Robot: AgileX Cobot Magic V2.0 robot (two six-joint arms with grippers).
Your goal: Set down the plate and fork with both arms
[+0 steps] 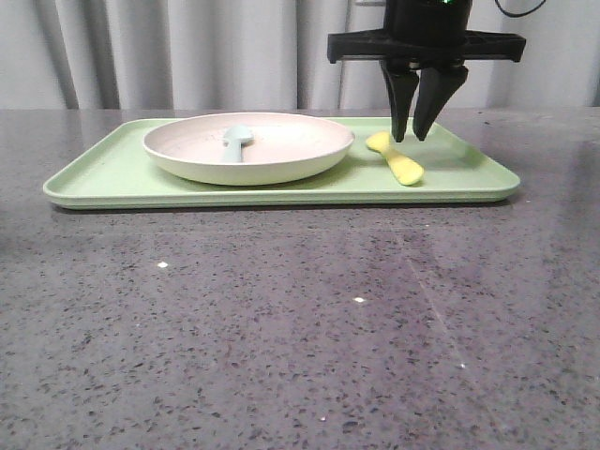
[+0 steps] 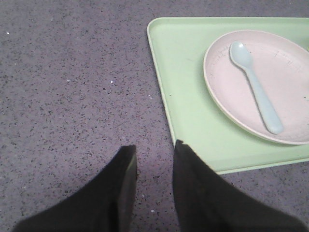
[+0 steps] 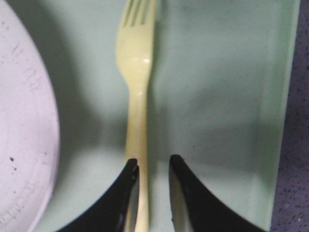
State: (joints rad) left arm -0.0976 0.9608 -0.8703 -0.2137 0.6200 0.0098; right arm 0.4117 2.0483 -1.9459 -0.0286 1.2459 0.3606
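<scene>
Fork [image 1: 395, 157] lying flat on tray [image 1: 112, 178], right of centre in the front view, just beside plate [image 1: 248, 147] but apart from it. Handle end nearer the camera, head pointing away. Small, yellow, plastic by the look: judged light, stiff, smooth and rather slippery, so likely to skate or twist under an off-centre pinch. Best taken across the narrow handle, close to where it widens into the head, jaws square to its length.

Right gripper [image 1: 418, 136] hanging over the fork's far end in the front view, narrowly open. In the right wrist view, handle [image 3: 137, 145] running between the fingers [image 3: 193, 198], close against one, a gap beside the other; nothing clamped, as far as can be seen.

Plate sitting left of centre on the tray, with a pale blue spoon [image 2: 256, 92] lying inside. Wide, shallow, raised rim: judged light and rigid, to be gripped at the rim, kept level so the spoon does not slide.

Left gripper [image 2: 154, 154] low in the left wrist view, partly open, empty, above bare table [image 2: 72, 96] just off the tray's near corner.

Table dark speckled stone, smooth, glossy. Tray pale green with a low lip. Grey curtain across the top of the front view.
</scene>
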